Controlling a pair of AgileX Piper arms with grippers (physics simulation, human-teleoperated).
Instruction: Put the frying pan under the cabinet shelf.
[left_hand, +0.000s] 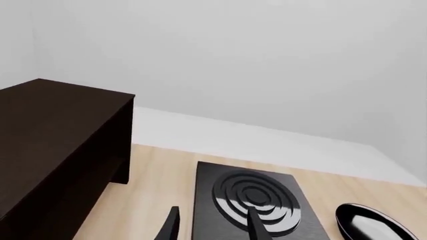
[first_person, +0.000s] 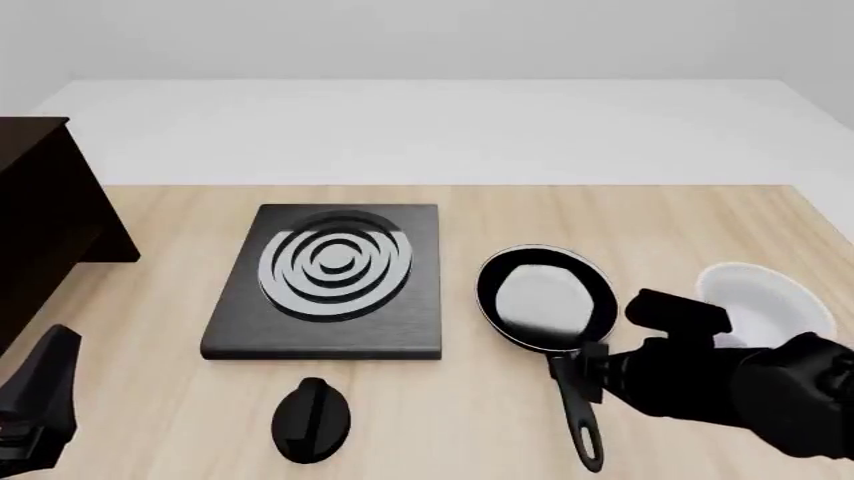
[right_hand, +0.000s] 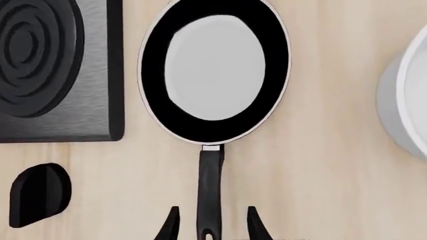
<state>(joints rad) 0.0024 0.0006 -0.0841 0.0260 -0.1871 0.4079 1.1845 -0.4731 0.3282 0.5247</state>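
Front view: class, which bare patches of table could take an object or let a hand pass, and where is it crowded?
Free: the far strip behind the slab and frying pan, and between cabinet and slab. Crowded: the near right, where the right gripper straddles the pan handle beside the bowl; the knob sits before the slab.

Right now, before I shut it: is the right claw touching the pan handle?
Apart. In the right wrist view the right claw straddles the frying pan handle, bare table showing either side.
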